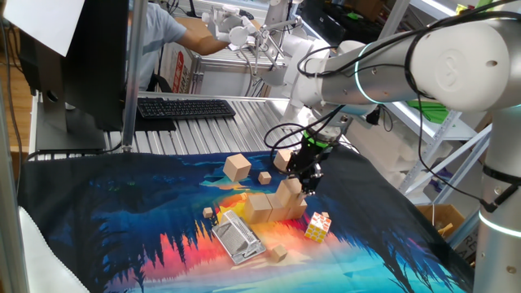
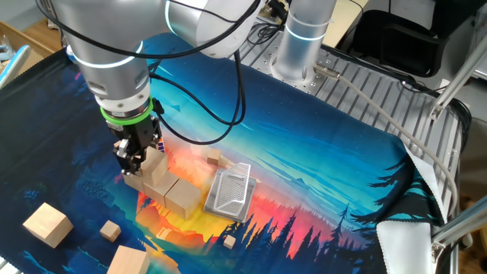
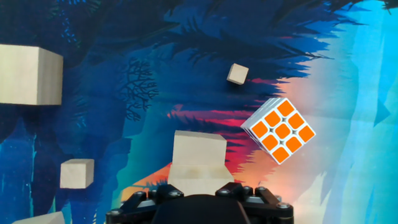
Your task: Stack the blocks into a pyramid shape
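Three light-tan wooden blocks (image 1: 262, 207) lie side by side on the printed cloth, seen as a row (image 2: 181, 198) in the other fixed view. My gripper (image 1: 308, 179) points down over the end of that row, shut on a fourth block (image 1: 288, 190) that rests on or just above it. The hand view has this held block (image 3: 198, 155) straight below the hand, its sides between the fingers. Another loose block (image 1: 238, 167) lies to the far left of the row. One more block (image 1: 282, 159) sits partly hidden behind the gripper.
A multicoloured puzzle cube (image 1: 318, 226) stands close to the row, orange face (image 3: 281, 130) up in the hand view. A metal grater-like piece (image 1: 238, 237) lies in front. Tiny wooden cubes (image 1: 264, 177) are scattered about. A keyboard (image 1: 186, 107) sits behind the cloth.
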`<act>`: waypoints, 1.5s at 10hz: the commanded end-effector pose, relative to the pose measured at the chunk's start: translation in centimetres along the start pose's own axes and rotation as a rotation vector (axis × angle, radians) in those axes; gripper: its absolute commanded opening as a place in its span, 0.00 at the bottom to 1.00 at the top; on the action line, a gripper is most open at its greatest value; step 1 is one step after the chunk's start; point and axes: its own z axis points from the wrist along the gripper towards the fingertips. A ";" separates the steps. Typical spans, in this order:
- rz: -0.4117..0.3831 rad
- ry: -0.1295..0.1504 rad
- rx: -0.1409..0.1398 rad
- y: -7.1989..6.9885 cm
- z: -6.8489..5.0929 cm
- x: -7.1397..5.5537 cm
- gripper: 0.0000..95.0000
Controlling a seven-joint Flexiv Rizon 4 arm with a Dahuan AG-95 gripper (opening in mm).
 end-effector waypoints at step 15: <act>0.042 -0.005 0.000 0.0 0.0 0.0 1.00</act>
